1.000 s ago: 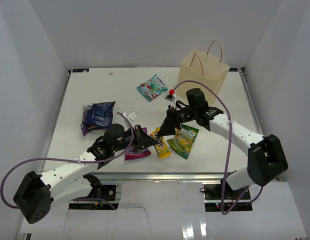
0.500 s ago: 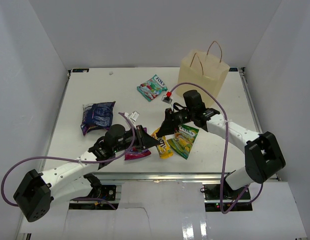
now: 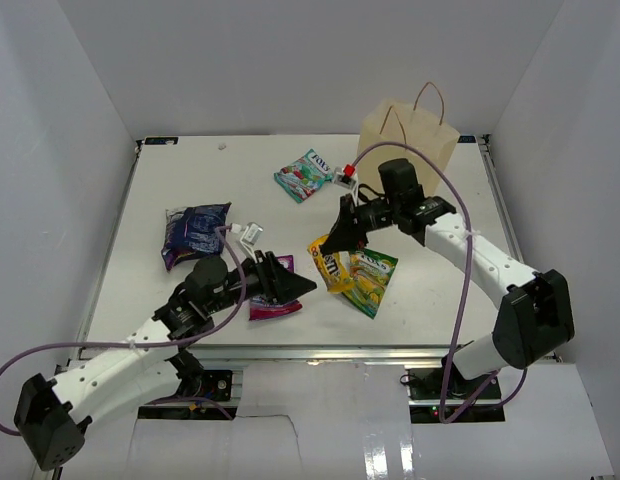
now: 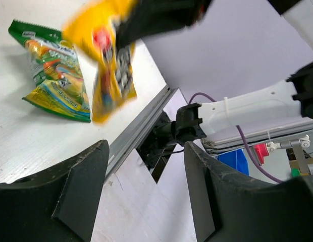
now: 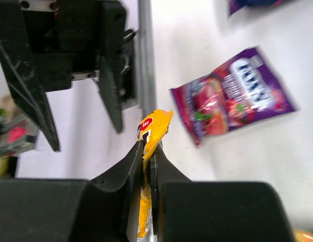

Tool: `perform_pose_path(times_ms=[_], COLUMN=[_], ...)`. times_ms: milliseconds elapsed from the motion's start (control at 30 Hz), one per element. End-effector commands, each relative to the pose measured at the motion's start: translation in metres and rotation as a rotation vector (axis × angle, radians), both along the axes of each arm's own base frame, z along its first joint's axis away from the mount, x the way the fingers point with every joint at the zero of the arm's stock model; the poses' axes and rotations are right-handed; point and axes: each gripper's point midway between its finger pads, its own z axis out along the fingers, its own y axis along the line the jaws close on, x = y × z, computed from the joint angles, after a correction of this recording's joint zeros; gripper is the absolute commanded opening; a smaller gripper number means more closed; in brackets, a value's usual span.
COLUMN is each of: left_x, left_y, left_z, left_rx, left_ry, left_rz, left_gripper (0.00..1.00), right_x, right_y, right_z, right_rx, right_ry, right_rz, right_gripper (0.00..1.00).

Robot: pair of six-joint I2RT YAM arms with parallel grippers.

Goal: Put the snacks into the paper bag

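- Five snacks, and all five are still outside the paper bag (image 3: pixel 407 140), which stands upright at the far right corner of the tabletop.
- The right gripper (image 3: pixel 339 237) is pinched tight on the top edge of the yellow bar (image 3: pixel 330 265). The bar dangles below the fingers, off the surface, around the middle of the table.
- My worry: it's a thin pinch on a glossy wrapper, so a quick swing toward the far right corner could let the bar slip out.
- Second worry: the bag is light, with floppy cord handles. If the bar or the arm clips the rim or a handle on the way in, I'd guess the bag tips or slides.
- The bag sits well apart from the right gripper, off toward the far right.
- The left gripper (image 3: pixel 295 285) is spread wide with nothing in it, just above the purple packet (image 3: pixel 273 303) by the near edge.
- The green-yellow packet (image 3: pixel 368 281) lies just beside the hanging bar. The teal packet (image 3: pixel 304 175) sits toward the far edge, and the dark blue packet (image 3: pixel 195 232) toward the left edge.
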Motion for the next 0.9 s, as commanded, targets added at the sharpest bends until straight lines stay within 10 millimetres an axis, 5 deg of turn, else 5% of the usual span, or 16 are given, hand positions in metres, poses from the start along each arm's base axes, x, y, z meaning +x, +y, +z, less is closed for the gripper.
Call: perform_pose_path(times_ms=[0, 67, 300, 433, 567, 867], left_x=[-0.006, -0.006, -0.009, -0.005, 0.001, 0.007], left_y=[0.016, 0.030, 0.065, 0.076, 0.088, 0.112], left_z=[0.017, 0.004, -0.043, -0.053, -0.053, -0.040], left_rx=[0.023, 0.088, 0.238, 0.259, 0.282, 0.278], left_ry=[-0.070, -0.036, 0.131, 0.163, 0.161, 0.150], left_rz=[0.028, 0.083, 0.227, 0.299, 0.370, 0.499], left_gripper=[0.71, 0.71, 0.71, 0.71, 0.72, 0.90], right_x=[0.029, 0.051, 0.149, 0.193, 0.233, 0.312], right_y=[-0.014, -0.027, -0.095, -0.137, -0.170, -0.221], right_z=[0.065, 0.086, 0.233, 0.276, 0.282, 0.229], right_rx=[0.063, 0.062, 0.074, 0.049, -0.008, -0.185], right_ry=[-0.297, -0.386, -0.788, -0.889, -0.937, -0.947], right_rz=[-0.031, -0.088, -0.475, -0.726, -0.905, -1.057], right_gripper=[0.08, 0.08, 0.08, 0.08, 0.08, 0.08])
